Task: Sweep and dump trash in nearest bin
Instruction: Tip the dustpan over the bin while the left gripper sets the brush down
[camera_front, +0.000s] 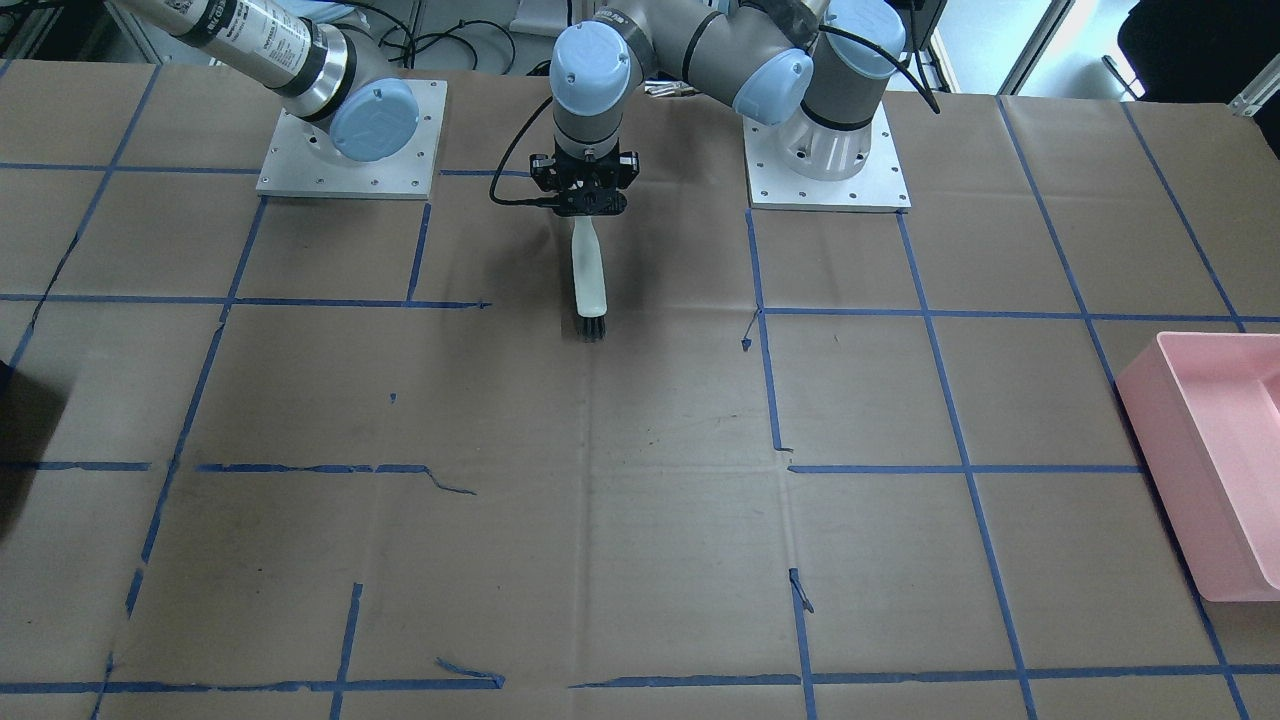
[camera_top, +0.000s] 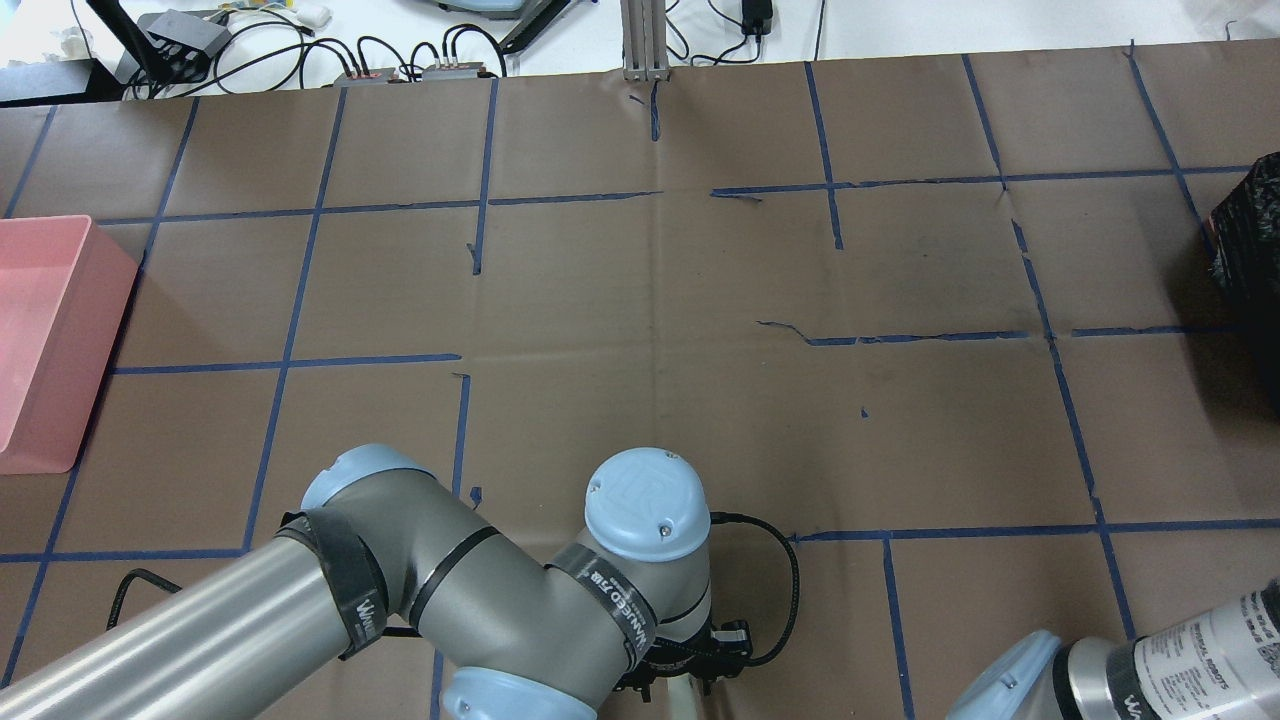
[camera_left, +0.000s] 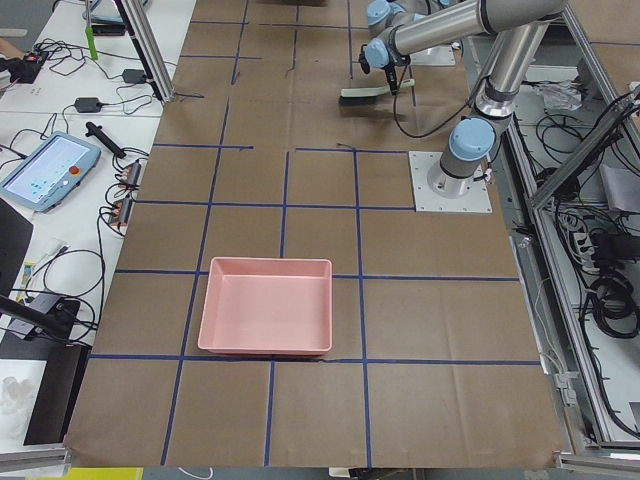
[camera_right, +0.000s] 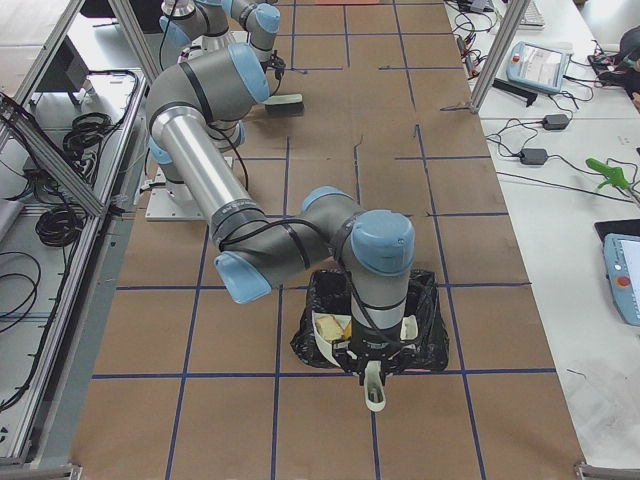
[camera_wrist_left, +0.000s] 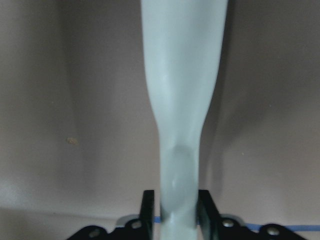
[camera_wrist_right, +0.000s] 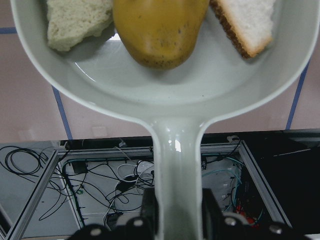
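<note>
Closest to the right wrist lens is the white handle of the dustpan (camera_wrist_right: 177, 165). It sits between the two fingers (camera_wrist_right: 150, 212) of the right gripper (camera_wrist_right: 179, 215), whose jaws are clamped on it from both sides.

All three scraps lie in the pan's bowl:
- The yellow-brown potato (camera_wrist_right: 157, 30) lies in the middle.
- The small bread chunk (camera_wrist_right: 75, 20) lies just beside the potato on one side, near the rim.
- The bread wedge (camera_wrist_right: 247, 22), white with a brown crust, lies on the other side, close against the potato.

Seen from the table's end on the robot's right, the near arm holds the pan over the mouth of the black bin (camera_right: 425, 335). This is a bag-lined container standing on the brown paper. The bowl is over the bin's near half, and the handle reaches out past the bin's edge.

The left gripper (camera_front: 583, 212) is positioned between the two base plates, close to the robot. It is opening around the pale handle of the brush (camera_front: 588, 275). In the left wrist view, one finger stands on each side of that handle. The brush points away from the robot, with its black bristles (camera_front: 591, 328) at the far end. Whether the bristles touch the paper cannot be told.

The pink bin (camera_left: 265, 305) stands at the robot's left end of the table (camera_front: 600, 520), well apart from both grippers. The table surface is brown paper marked with a blue tape grid.
</note>
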